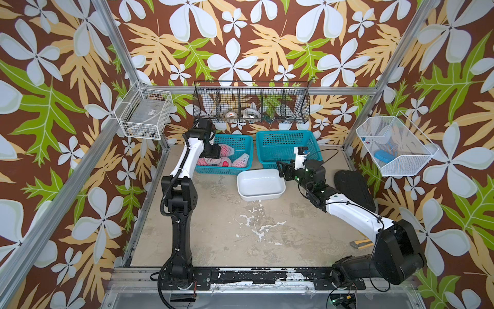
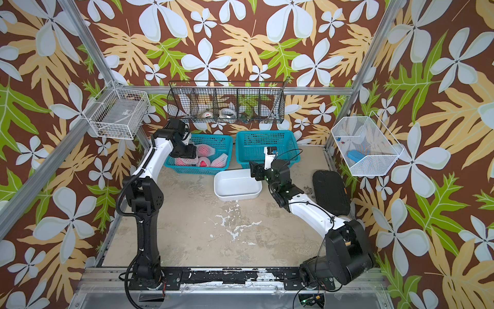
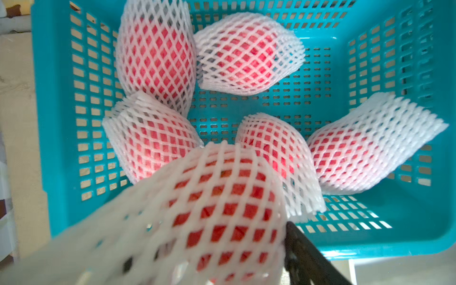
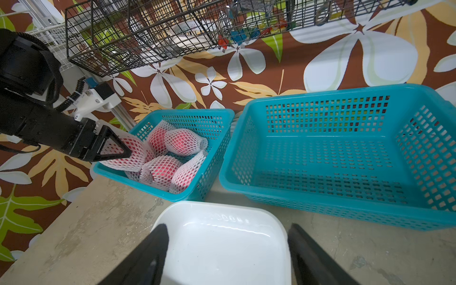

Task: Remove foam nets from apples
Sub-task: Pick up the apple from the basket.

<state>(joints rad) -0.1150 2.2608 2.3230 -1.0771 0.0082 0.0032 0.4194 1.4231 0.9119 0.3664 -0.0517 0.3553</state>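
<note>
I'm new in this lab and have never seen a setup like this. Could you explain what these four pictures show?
It is a robot with two arms mounted along one edge of a table, each ending in two fingers. Two pictures look down on the whole scene from overhead. The other two come from a camera on each wrist. On the table stand a teal basket of apples wrapped in white foam nets, an empty teal basket beside it, and an empty white tub in front. The left fingers reach into the full basket and are closed on one netted apple, which fills much of the left wrist picture. The right fingers point towards the tub, open and holding nothing.
</note>
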